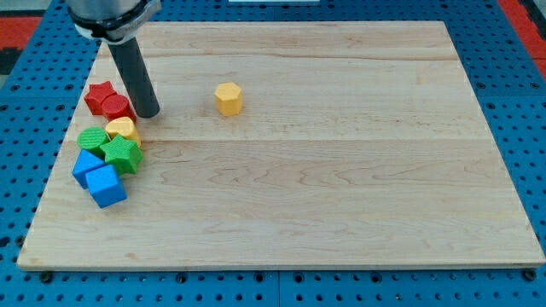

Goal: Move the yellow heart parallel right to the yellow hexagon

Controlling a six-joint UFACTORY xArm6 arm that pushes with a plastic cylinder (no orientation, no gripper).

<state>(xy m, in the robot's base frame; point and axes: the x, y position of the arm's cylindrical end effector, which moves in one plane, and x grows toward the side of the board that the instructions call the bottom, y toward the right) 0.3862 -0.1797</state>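
Observation:
The yellow hexagon (228, 98) sits alone on the wooden board, left of centre near the view's top. The yellow heart (123, 130) lies in a cluster at the board's left edge, wedged between red and green blocks. My tip (148, 112) rests on the board just above and right of the yellow heart, right beside the red blocks, about a hundred pixels left of the hexagon. The rod rises up and to the left from it.
The cluster at the left edge holds a red star (101, 95), a red block (116, 107), a green block (91, 139), a green star (122, 154), and two blue blocks (86, 165) (107, 185). The wooden board (341, 170) lies on a blue pegboard.

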